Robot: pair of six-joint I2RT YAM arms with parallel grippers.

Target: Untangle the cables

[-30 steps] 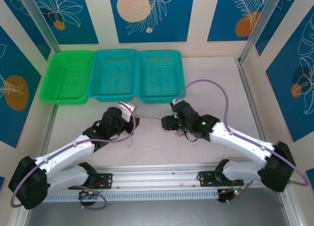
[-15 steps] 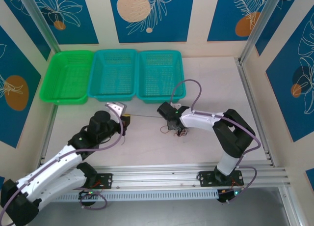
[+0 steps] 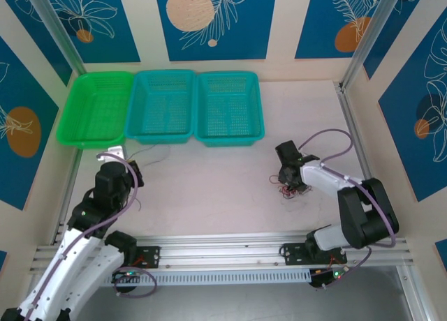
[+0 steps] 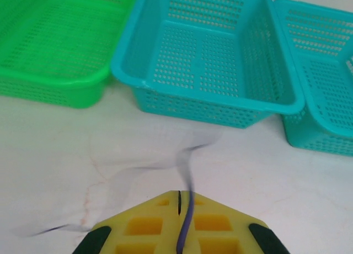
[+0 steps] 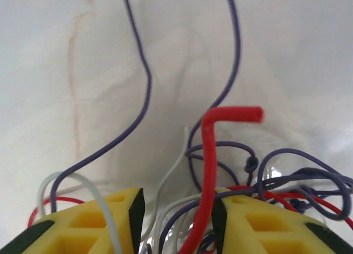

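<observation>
Though faint overhead, wire [image 4: 188, 221] in clamped left pincer [image 4: 179, 197]; right pincer [image 5: 176, 200] ajar amid tangle [image 5: 276, 171].

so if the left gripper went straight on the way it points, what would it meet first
Most likely the near wall of the middle basket, dead ahead of the left gripper. Table lies between, and how steeply the gripper tilts down is unclear.

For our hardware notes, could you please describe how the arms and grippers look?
Both the left arm and right arm have white shells with black joints, and a purple cable loops along each. The left gripper and right gripper have yellow pocketed fingers edged in black.
</observation>
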